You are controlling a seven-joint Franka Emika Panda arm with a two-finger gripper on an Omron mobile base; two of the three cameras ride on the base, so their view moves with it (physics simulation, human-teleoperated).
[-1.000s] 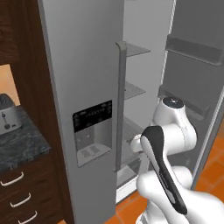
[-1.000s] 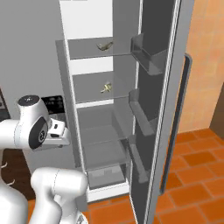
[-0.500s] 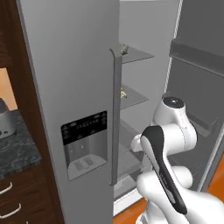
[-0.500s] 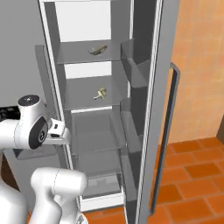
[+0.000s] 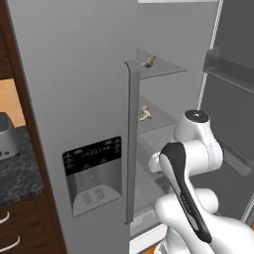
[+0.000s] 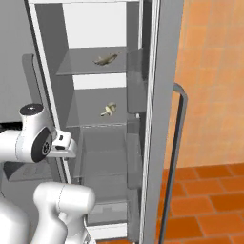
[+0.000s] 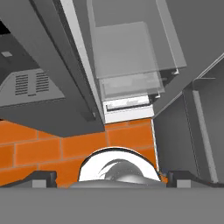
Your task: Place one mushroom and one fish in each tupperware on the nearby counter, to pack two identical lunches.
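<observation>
Grey fridge (image 6: pixel 157 95) stands open before the arm.
Fish (image 6: pixel 106 59) lies on the upper shelf, mushroom (image 6: pixel 109 109) on the shelf below; gripper (image 7: pixel 111 178) fingers spread wide, empty, over orange floor (image 7: pixel 39 148).

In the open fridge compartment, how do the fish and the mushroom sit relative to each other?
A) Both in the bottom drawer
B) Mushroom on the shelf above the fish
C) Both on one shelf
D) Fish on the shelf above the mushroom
D: the fish lies on the upper glass shelf and the mushroom on the shelf just below.
</observation>
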